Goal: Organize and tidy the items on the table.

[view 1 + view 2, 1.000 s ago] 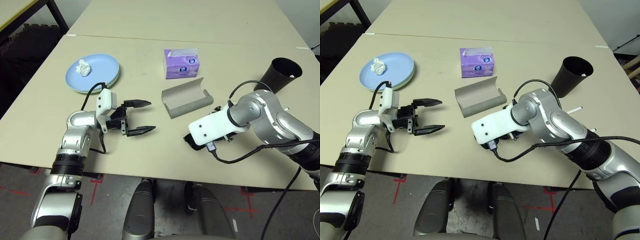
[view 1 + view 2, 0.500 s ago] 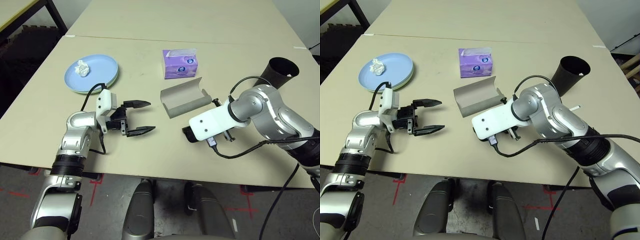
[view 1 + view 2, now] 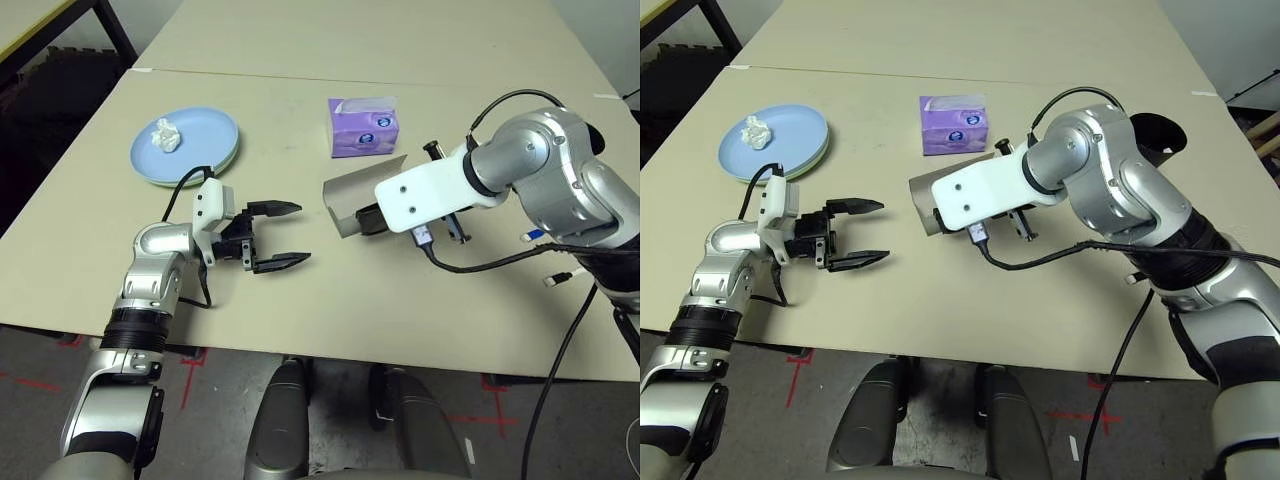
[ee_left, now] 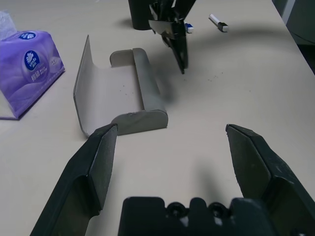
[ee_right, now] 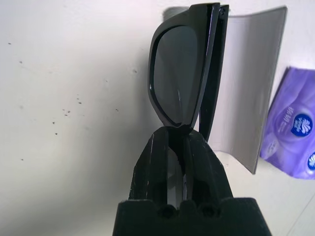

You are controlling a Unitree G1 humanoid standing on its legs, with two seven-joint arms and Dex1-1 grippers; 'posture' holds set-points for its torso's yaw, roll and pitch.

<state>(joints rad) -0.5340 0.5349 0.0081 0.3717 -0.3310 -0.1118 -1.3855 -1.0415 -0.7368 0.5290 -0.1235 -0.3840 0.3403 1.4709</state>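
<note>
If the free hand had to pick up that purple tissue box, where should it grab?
Probably across the two long side walls of the purple tissue box, coming straight down: it sits flat with open table around it, and those flat parallel faces suit two fingers. The tissue tuft on top stays clear.

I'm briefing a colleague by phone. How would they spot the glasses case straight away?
On the beige table, look toward the middle, just in front of the purple tissue box. The grey glasses case lies open there, its lid standing up like a curved flap. It is the one plain grey, trough-shaped item.
</note>
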